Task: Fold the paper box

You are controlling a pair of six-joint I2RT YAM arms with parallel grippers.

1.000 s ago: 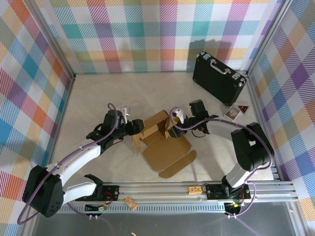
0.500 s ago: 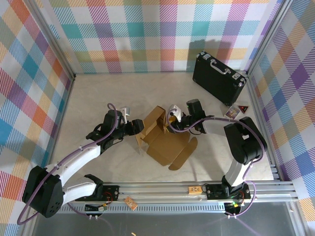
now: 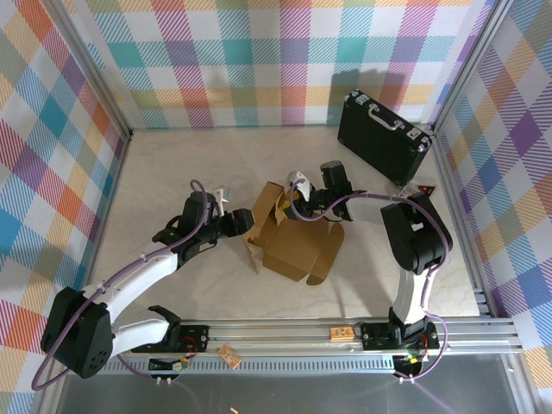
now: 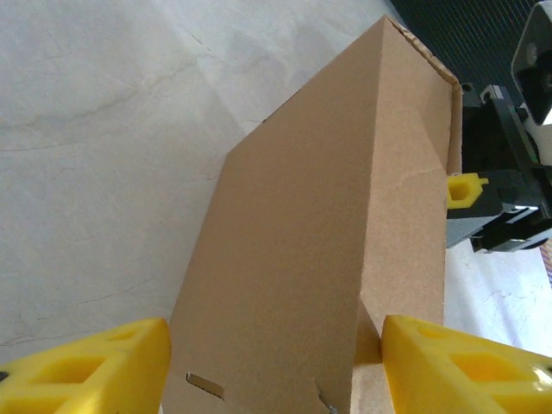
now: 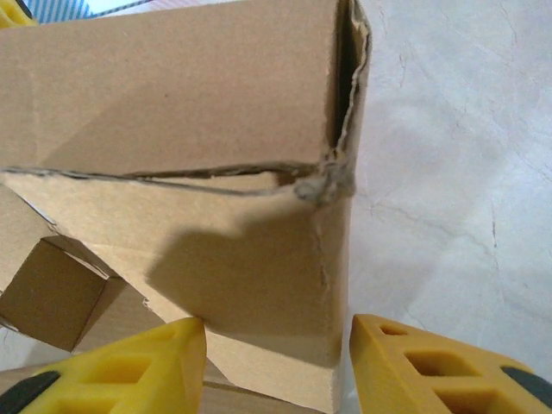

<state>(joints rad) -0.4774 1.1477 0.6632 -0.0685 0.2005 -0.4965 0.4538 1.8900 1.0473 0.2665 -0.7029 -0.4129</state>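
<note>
The paper box is brown cardboard, partly folded, with walls raised at mid-table and a rounded lid flap hanging to its right. My left gripper sits at the box's left side. In the left wrist view its jaws stand wide open around a tall cardboard panel. My right gripper is at the box's far side. In the right wrist view it is closing on a thick folded corner wall, a finger on each side of it.
A black hard case with silver trim leans at the back right. Two small cards lie near the right wall. Checked walls enclose the table, and an aluminium rail runs along the front edge.
My right gripper moved left and toward the back. The box went from a mostly flat sheet to upright walls, and its lid flap stayed outside. My left gripper stayed put.
</note>
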